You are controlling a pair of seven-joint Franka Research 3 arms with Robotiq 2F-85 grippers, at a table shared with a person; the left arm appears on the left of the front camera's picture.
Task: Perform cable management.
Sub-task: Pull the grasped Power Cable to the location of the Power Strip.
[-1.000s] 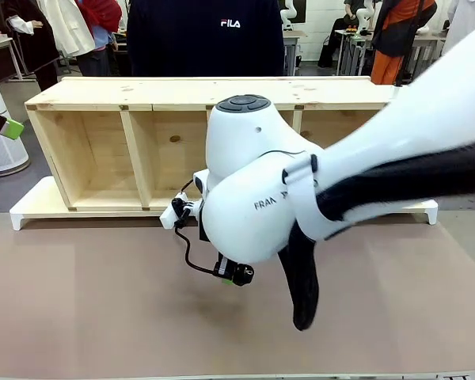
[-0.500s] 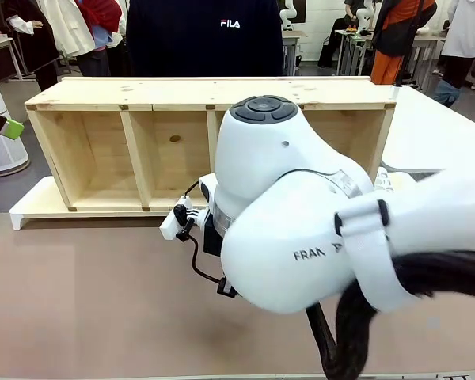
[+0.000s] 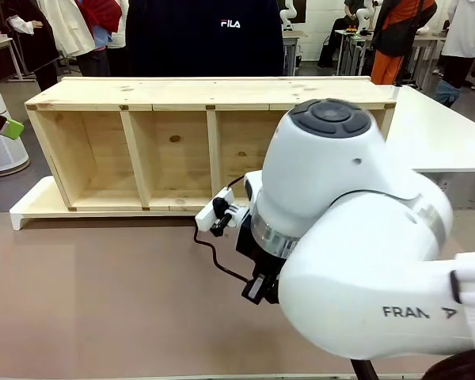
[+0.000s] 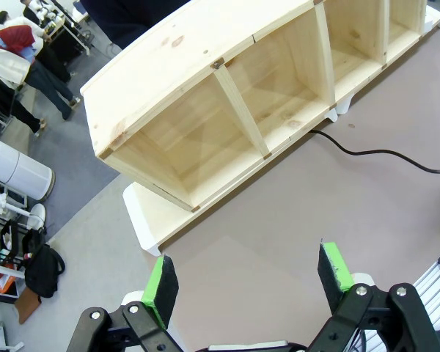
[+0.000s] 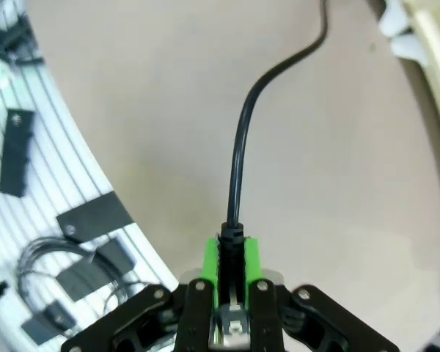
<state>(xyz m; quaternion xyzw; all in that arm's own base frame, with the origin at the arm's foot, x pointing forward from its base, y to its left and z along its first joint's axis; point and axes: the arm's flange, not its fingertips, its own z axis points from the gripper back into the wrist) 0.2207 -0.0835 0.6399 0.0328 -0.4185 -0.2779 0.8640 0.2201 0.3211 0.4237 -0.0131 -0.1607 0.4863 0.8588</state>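
A: What's along the bench's (image 3: 87,301) far edge?
B: A wooden shelf (image 3: 142,150), open compartments facing the near edge, on a white base (image 3: 32,207).
A: Else?
B: A person (image 3: 198,39) in dark stands beyond.

My right arm (image 3: 356,237) looms at near right. The cable (image 3: 212,255) curves from the foot of the wooden shelf (image 3: 182,95) across the table (image 3: 87,301) to my right gripper (image 3: 256,287). A person (image 3: 206,36) in a dark top stands behind the shelf.

Brown table (image 3: 103,301) — wooden shelf (image 3: 174,93), cable (image 4: 374,152) seemingly resting on it.
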